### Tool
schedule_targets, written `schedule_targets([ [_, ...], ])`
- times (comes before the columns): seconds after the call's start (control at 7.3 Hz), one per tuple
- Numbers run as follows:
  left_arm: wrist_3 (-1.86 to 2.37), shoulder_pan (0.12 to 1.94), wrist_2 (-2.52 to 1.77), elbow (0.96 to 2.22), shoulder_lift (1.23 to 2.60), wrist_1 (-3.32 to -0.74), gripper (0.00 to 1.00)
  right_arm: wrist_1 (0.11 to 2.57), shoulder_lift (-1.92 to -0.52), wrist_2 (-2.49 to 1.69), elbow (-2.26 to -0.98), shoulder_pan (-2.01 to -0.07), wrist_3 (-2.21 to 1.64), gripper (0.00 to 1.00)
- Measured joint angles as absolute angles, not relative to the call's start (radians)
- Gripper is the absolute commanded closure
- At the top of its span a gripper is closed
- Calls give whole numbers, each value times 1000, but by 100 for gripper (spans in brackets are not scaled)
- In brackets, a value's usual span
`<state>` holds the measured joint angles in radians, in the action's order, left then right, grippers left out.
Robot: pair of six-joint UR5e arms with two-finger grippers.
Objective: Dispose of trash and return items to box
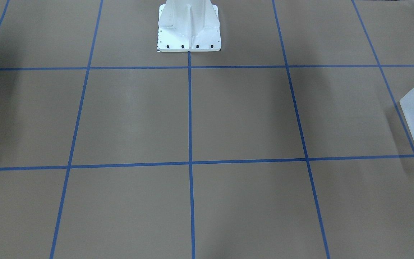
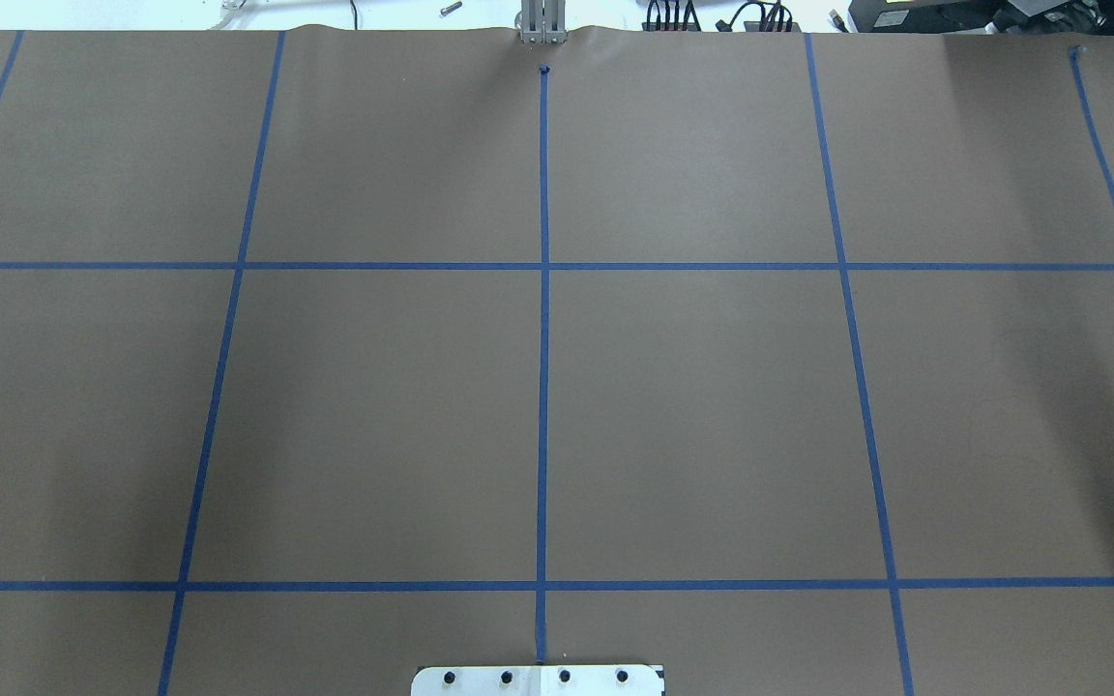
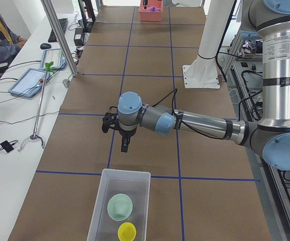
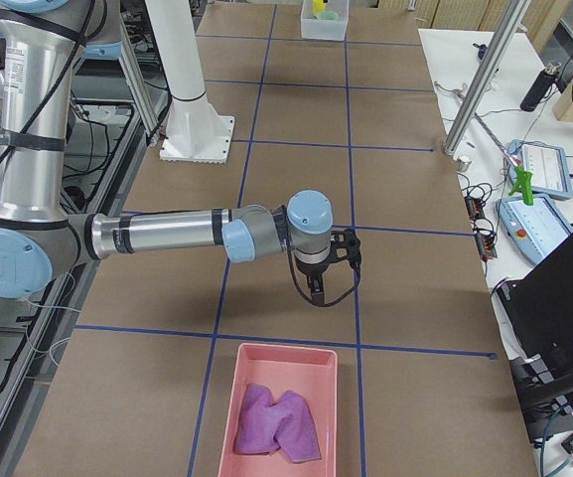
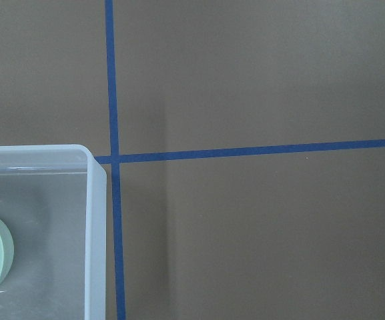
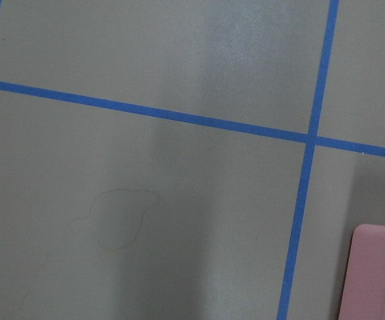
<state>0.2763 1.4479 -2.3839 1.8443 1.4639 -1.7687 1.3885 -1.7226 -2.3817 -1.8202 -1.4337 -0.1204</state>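
No text, label, brand or number can be read in any view. Small print runs down the silver upright segment of the left arm in the left side view. Similar print shows on the right arm in the right side view. Both are too small to make out. The tablet on the side bench shows a lit screen, blurred beyond reading. The frosted box on the desk shows no legible marking.

The left arm and right arm are held stretched out level. The left claw and right claw are pointed downward; their opening cannot be judged.
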Motion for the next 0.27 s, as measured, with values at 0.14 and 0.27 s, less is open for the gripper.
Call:
schedule_targets([
  [0.14, 276, 1448, -2384, 1847, 1464, -1769, 2, 1387, -1716, -2382, -1812, -1432, -123, 0],
  [0.27, 276, 1448, -2384, 1850, 1464, -1769, 2, 1386, -1707, -2383, -1808, -1428, -125, 0],
])
